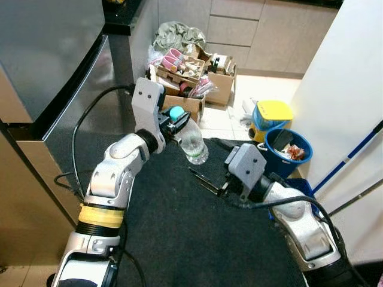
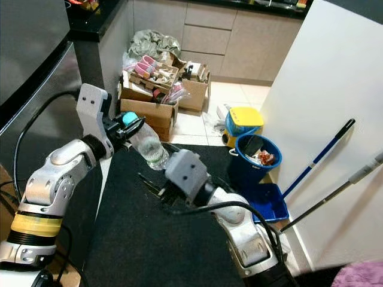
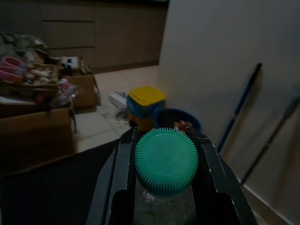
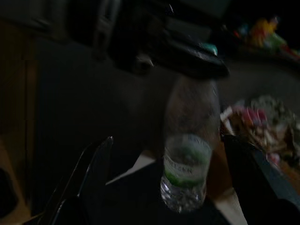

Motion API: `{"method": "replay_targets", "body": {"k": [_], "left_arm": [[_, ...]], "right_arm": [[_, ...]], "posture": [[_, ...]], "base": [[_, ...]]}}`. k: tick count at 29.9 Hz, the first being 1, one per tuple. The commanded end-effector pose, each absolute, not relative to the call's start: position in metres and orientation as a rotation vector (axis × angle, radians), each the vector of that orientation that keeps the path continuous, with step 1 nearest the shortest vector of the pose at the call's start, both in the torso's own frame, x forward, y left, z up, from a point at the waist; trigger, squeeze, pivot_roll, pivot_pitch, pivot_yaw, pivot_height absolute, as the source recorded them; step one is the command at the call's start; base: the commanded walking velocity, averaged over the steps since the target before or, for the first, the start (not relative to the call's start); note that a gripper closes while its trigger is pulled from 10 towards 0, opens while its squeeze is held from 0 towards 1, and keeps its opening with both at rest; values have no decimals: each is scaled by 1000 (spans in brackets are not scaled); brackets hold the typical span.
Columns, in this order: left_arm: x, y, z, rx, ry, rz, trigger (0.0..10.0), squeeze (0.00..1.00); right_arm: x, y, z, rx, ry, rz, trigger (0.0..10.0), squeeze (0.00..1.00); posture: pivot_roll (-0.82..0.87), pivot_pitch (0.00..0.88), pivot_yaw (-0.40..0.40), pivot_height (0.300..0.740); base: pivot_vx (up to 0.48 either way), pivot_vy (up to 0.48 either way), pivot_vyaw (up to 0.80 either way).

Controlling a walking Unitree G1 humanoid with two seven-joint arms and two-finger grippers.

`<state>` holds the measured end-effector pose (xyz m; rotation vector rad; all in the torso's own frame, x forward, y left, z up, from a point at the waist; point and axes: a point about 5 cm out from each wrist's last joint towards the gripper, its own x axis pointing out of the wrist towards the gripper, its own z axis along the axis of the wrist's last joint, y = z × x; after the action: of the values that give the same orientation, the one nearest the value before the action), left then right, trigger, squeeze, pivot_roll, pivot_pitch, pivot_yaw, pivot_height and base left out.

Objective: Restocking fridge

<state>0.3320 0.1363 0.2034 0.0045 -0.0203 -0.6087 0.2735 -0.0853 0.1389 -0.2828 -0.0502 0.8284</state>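
A clear plastic water bottle [image 1: 194, 145] with a teal cap [image 3: 166, 161] hangs tilted above the black floor mat. My left gripper [image 1: 178, 124] is shut on its neck, just under the cap, with a black finger [image 3: 121, 180] on either side. My right gripper [image 1: 201, 179] is open, low and slightly to the right of the bottle, its fingers pointing toward it without touching. In the right wrist view the bottle [image 4: 186, 157] hangs between the spread fingers [image 4: 89, 173], some way ahead of them. The steel fridge [image 1: 51, 57] stands shut at my left.
The black mat [image 1: 179, 239] covers the floor in front of me. Cardboard boxes [image 1: 187, 75] full of clutter sit beyond it. A yellow-lidded container [image 1: 273, 112], a blue bucket [image 1: 288, 150] and a blue-handled mop [image 1: 350, 154] stand by the white wall [image 1: 341, 84] on the right.
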Motion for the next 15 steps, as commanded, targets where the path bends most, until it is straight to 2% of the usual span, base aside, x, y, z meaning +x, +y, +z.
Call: {"method": "replay_targets", "body": {"k": [1,9,15], "left_arm": [[327,130,207,-11,-34,-667,10000,0],[320,116,203,-61,-21,-760,10000,0],[317,102,196,-81,1,-807,10000,0]], "right_arm": [[274,-91,137,-264,-49,795,10000,0],[281,-92,148,-214,-99,762,10000,0],[280,-85,150,-217,-116,814,10000,0]], "posture": [[-22,0,-86,740],[-29,0,-77,740],[-35,0,-71,740]], "base": [[0,0,0],[0,0,0],[0,0,0]]}}
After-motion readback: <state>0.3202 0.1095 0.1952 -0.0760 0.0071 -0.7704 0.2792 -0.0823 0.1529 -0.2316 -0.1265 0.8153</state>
